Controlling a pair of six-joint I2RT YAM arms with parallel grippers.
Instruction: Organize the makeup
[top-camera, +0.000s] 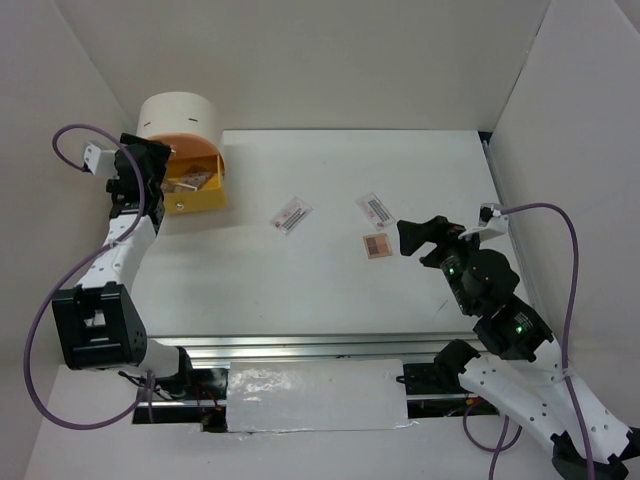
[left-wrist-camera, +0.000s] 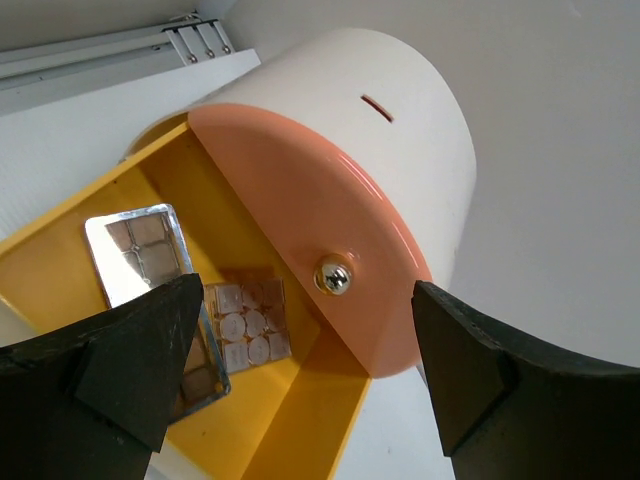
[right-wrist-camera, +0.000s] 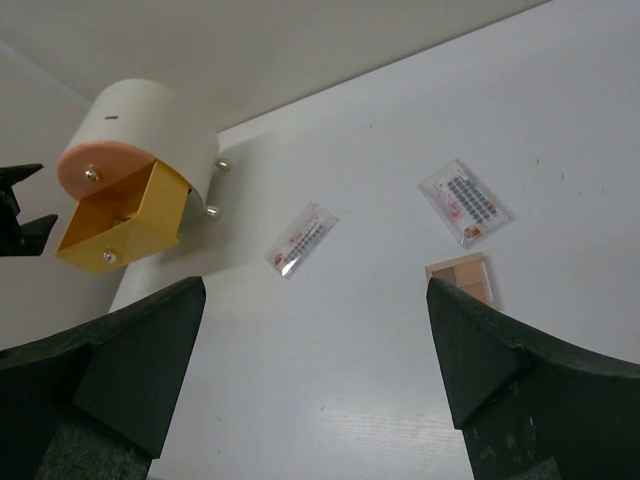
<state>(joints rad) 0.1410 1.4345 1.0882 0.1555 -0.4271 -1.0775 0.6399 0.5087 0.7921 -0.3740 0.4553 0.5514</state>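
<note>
Two white printed sachets lie mid-table, one (top-camera: 291, 214) left of the other (top-camera: 375, 209). A small brown eyeshadow palette (top-camera: 377, 245) lies just in front of the right sachet. All three show in the right wrist view: left sachet (right-wrist-camera: 302, 238), right sachet (right-wrist-camera: 466, 202), palette (right-wrist-camera: 462, 278). My right gripper (top-camera: 425, 238) is open and empty, just right of the palette. My left gripper (top-camera: 158, 175) is open and empty at the open yellow drawer (left-wrist-camera: 300, 420). In the drawer lie a silver-framed brown palette (left-wrist-camera: 145, 250) and a pale palette (left-wrist-camera: 250, 320).
The rounded cream drawer box (top-camera: 180, 115) stands at the back left, its yellow drawer (top-camera: 195, 190) pulled out. A closed pink drawer front (left-wrist-camera: 300, 210) with a metal knob (left-wrist-camera: 334, 276) sits above it. White walls enclose the table.
</note>
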